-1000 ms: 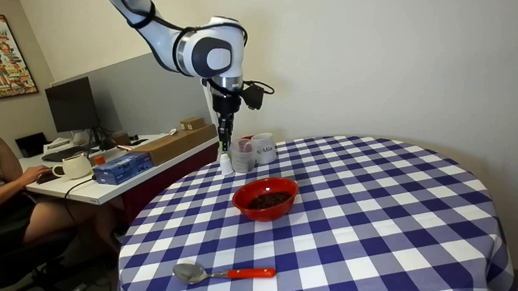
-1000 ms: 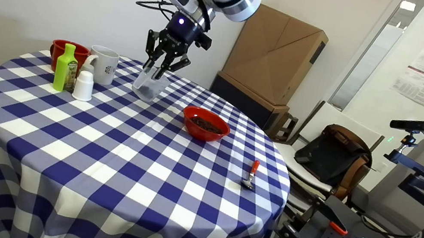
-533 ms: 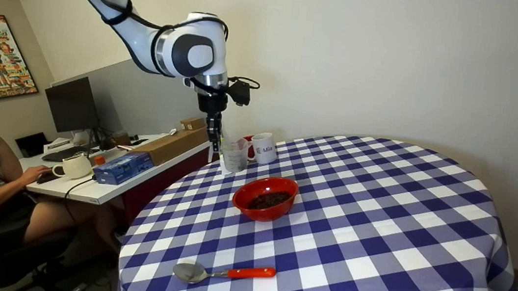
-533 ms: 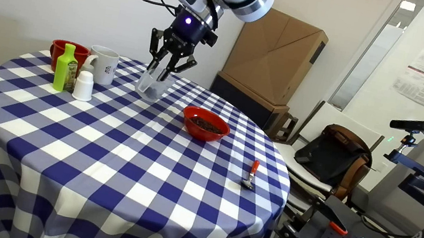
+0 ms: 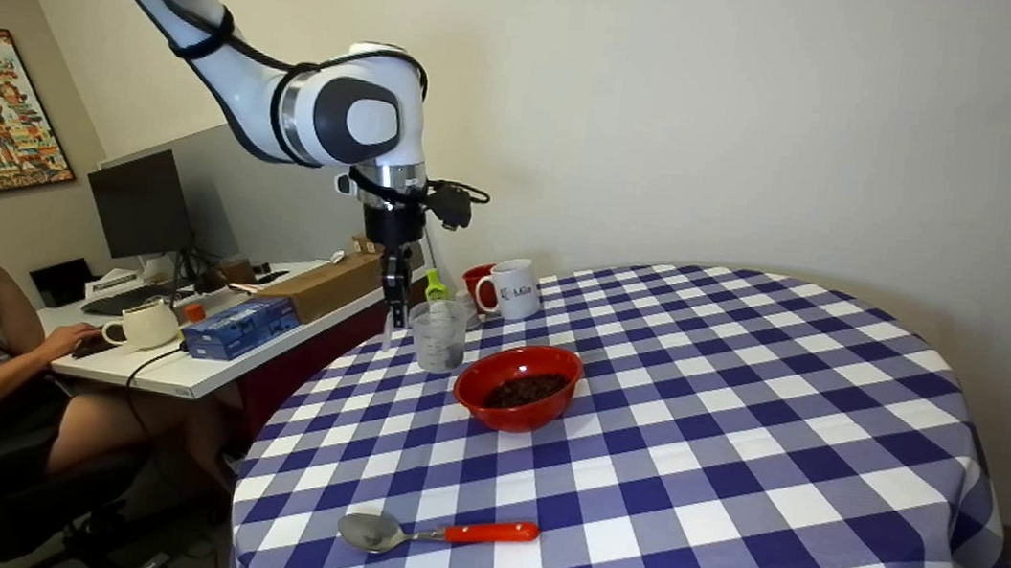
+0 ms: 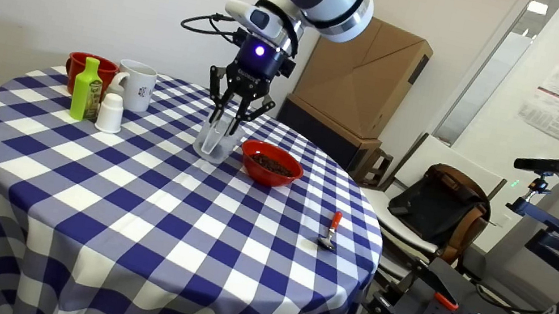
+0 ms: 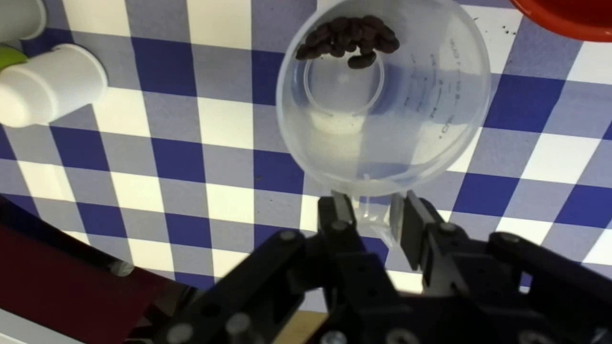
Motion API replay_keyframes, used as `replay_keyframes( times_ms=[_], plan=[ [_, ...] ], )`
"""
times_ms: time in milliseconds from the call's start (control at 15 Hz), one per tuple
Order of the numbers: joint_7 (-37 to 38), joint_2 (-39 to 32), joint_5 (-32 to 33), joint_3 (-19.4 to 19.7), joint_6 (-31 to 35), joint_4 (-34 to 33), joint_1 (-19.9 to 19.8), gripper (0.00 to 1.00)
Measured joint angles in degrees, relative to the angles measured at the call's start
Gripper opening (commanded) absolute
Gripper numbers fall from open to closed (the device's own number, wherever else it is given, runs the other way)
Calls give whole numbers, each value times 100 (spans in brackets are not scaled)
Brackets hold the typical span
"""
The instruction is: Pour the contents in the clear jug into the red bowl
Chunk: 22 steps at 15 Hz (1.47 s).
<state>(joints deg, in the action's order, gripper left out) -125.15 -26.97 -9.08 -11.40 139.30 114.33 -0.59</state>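
The clear jug is just beside the red bowl, with dark beans at its bottom; whether it touches the table I can't tell. The gripper has its fingers partly apart, pinching the jug's handle. The arm leans over the table, gripper pointing down. The bowl holds dark bits; a spoon lies farther off. A bottle, white cups and two mugs stand well apart from the jug.

In an exterior view, left of frame: slim lime-green bottle, tapered white container just beside it. In an exterior view, lower centre: orange-red-handled metal spoon.
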Motion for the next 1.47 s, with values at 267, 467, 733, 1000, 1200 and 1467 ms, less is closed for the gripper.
replay_keyframes(
  times_ms=[267, 467, 733, 1000, 1200, 1467],
  plan=[
    [0, 107, 52, -27, 231, 307, 12, 8],
    [1, 153, 52, -55, 502, 537, 12, 8],
    [19, 157, 94, -59, 746, 796, 12, 14],
    [250, 158, 224, -58, 780, 919, 12, 68],
    [428, 165, 238, -59, 779, 936, 11, 89],
    [543, 321, -134, -190, 368, 749, -152, 100]
  ],
)
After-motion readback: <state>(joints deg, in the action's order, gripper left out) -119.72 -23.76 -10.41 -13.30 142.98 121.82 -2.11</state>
